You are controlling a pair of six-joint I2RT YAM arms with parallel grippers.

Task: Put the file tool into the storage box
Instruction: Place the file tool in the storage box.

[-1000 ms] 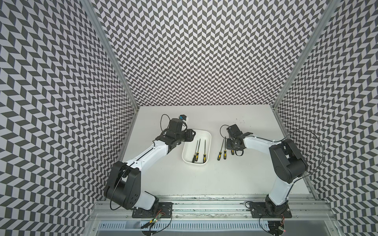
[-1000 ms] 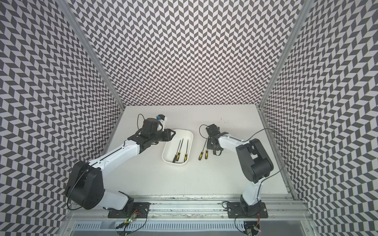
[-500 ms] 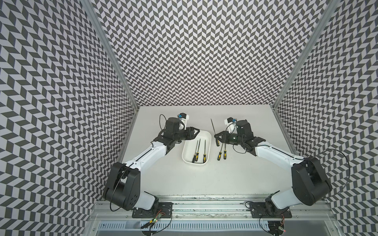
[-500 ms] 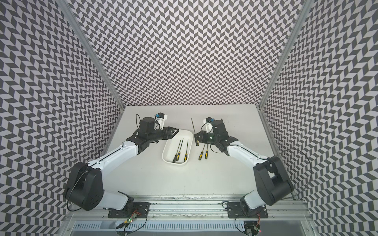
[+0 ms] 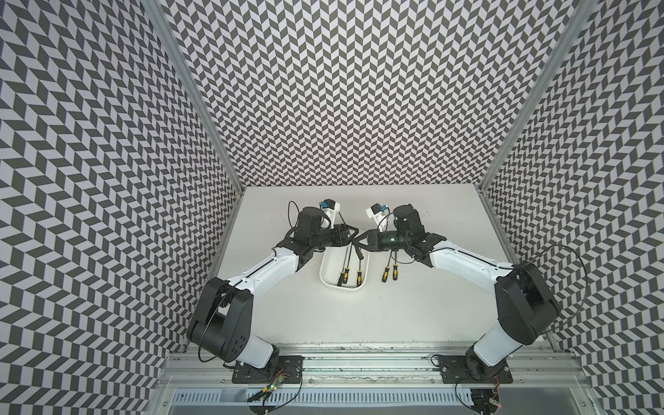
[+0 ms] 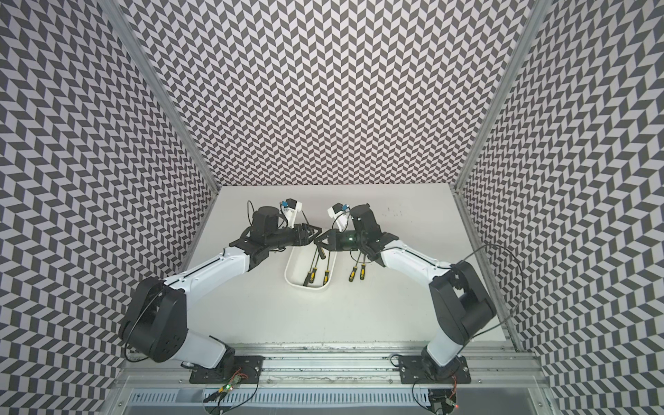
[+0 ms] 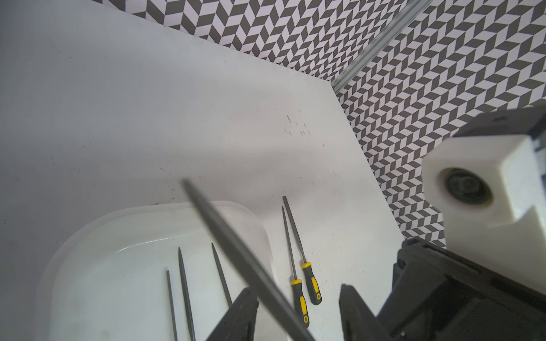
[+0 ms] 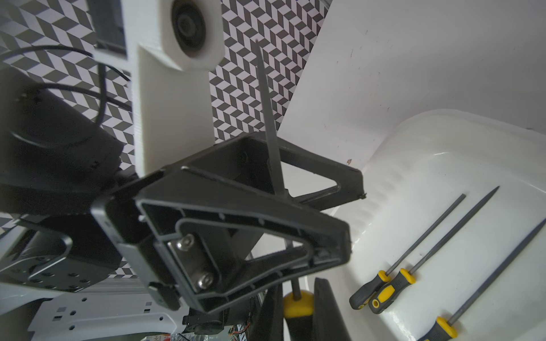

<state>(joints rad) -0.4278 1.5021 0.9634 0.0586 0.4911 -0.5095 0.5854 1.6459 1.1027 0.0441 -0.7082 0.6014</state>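
Observation:
The white storage box lies mid-table with three yellow-and-black files inside. Over its far end my right gripper is shut on the yellow-topped handle of a file tool. Its grey shaft slants up between the fingers of my left gripper, which stands open around it. In the left wrist view the shaft runs close to one finger; I cannot tell if they touch.
Two more files lie side by side on the table just right of the box. Both arms reach in from the near rail. Patterned walls close off the left, right and back.
My right gripper lifted a file off the table and carried it left over the box's far end. My left gripper shifted toward it and its jaws spread wider.

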